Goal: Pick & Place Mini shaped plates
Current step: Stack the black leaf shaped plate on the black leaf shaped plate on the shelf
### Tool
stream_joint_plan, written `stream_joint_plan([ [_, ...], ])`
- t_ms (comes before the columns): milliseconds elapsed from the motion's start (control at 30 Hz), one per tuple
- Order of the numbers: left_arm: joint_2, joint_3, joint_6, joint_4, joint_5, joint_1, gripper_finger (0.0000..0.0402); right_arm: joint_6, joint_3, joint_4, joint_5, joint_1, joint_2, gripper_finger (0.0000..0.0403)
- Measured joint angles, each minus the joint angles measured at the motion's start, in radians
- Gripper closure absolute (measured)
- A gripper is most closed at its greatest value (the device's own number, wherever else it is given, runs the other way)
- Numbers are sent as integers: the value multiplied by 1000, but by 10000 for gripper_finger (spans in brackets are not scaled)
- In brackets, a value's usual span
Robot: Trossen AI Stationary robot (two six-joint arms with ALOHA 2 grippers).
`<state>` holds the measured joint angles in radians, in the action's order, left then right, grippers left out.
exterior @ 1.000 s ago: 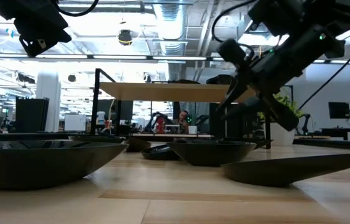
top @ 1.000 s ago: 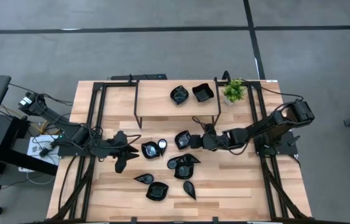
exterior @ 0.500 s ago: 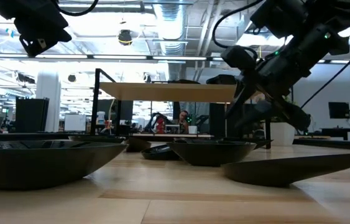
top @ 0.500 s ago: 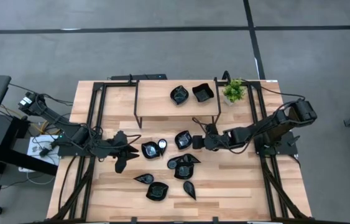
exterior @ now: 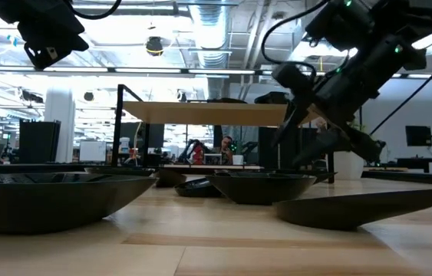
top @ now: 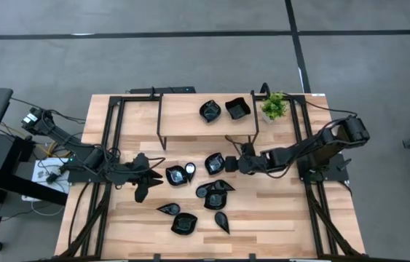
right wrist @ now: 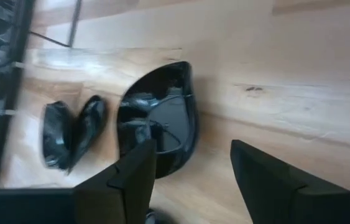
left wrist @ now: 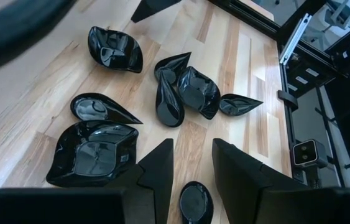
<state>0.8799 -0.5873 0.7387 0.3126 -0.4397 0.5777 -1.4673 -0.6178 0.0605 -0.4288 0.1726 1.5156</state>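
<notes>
Glossy black mini shaped plates [top: 215, 195] lie mid-tabletop [top: 277, 218]: rigid, light, slippery, chippable. Right gripper [right wrist: 193, 168] hovers, fingers wide and empty, over one plate [right wrist: 159, 121]; you should pinch its raised rim. Left gripper [left wrist: 192, 163] idles part-open, empty.

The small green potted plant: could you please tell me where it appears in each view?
High view: potted plant at the table's far right, beside the raised shelf's end.
Low view: right of centre, behind the right arm; pale pot shows.
Left wrist view: not in it.
Right wrist view: not in it.
Shared landmark: the raised shelf.
</notes>
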Motion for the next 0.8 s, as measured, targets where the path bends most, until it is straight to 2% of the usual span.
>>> stream_joint_plan([
  [333,0,0,0,-8,0,0,289,0,0,239,16,0,161,210],
  [567,0,0,0,-15,0,0,289,0,0,237,40,-2,175,206],
  [800,0,0,0,-15,0,0,289,0,0,241,39,-8,174,233],
])
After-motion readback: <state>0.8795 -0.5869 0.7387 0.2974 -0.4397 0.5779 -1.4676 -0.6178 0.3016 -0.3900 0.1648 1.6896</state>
